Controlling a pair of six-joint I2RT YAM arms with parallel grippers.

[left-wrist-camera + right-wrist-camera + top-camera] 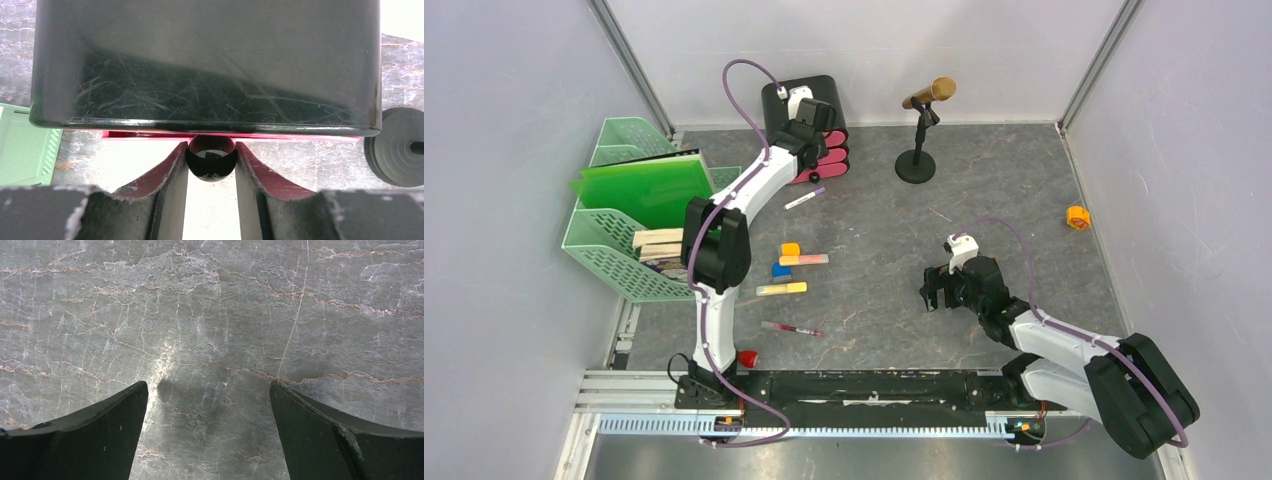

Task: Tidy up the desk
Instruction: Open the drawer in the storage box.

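The desk [874, 300] is a dark-grey marbled surface. My left gripper [820, 148] reaches to the black drawer box [809, 98] with pink fronts at the back. In the left wrist view the gripper [211, 146] is shut on a round black drawer knob [211, 162], just under the box's black top [200, 65]. My right gripper [936, 290] hovers low over the bare desk at centre right. In the right wrist view it [209, 390] is open and empty over the marbled surface [215, 315].
Loose on the desk: a white pen [804, 199], an orange block [790, 249], a blue block [780, 269], two highlighters [781, 289], a red pen [791, 328] and an orange roll [1077, 217]. A microphone stand [915, 165] is at the back. The mint-green tray [614, 255] with a green folder [644, 187] is at left.
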